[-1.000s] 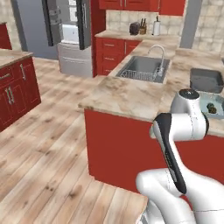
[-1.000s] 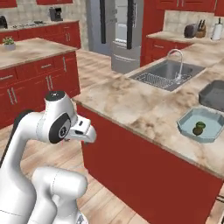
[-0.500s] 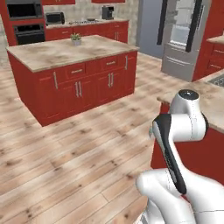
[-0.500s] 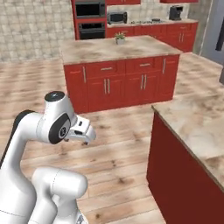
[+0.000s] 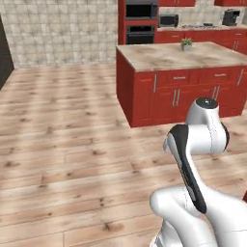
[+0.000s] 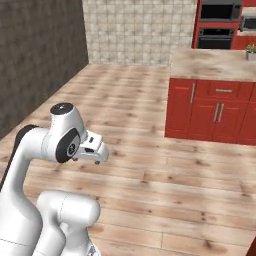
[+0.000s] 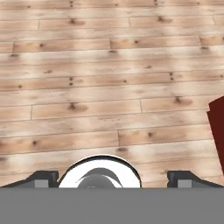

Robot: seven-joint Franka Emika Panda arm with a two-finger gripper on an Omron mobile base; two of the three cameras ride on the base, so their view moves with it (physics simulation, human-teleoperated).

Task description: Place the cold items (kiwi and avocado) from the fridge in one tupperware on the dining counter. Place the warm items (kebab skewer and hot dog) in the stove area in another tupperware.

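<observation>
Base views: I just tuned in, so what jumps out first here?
The red kitchen island with its pale stone top stands ahead on the right, a small potted plant on its far edge. Wide bare wooden floor spreads around it. The white arm is folded up close in front, its open claw holding nothing.

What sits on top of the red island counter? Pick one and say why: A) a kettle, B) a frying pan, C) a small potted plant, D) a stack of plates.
C: a small potted plant with green leaves stands near the far edge of the island counter, seen in the left base view; its pale stone top carries nothing else there.
</observation>
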